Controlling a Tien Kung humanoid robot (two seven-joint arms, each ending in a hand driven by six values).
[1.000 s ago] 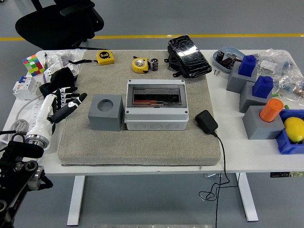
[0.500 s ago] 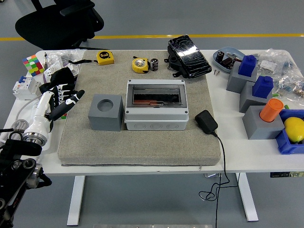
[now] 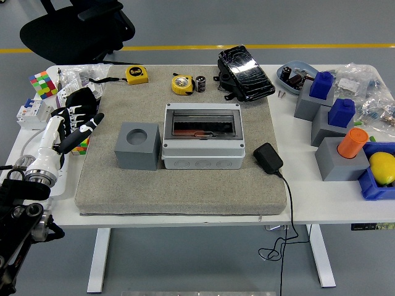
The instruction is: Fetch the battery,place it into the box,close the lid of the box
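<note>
A grey box (image 3: 202, 143) with a clear lid shut over a dark window sits mid-mat. A small black battery (image 3: 200, 84) stands at the mat's far edge beside a yellow tape measure (image 3: 182, 84). My left hand (image 3: 75, 126) hovers at the mat's left edge, fingers spread and holding nothing, well left of the box. The right arm is out of view.
A grey cube with a round hole (image 3: 137, 145) stands left of the box. A black adapter (image 3: 268, 158) with its cable lies to the right. A black pack (image 3: 245, 73), another tape measure (image 3: 137, 74), a colour cube (image 3: 42, 84) and grey blocks (image 3: 341, 159) with blue and orange pieces surround the mat.
My left hand has drawn back to the left and slightly toward the table's left edge, away from the grey cube. Nothing else has moved.
</note>
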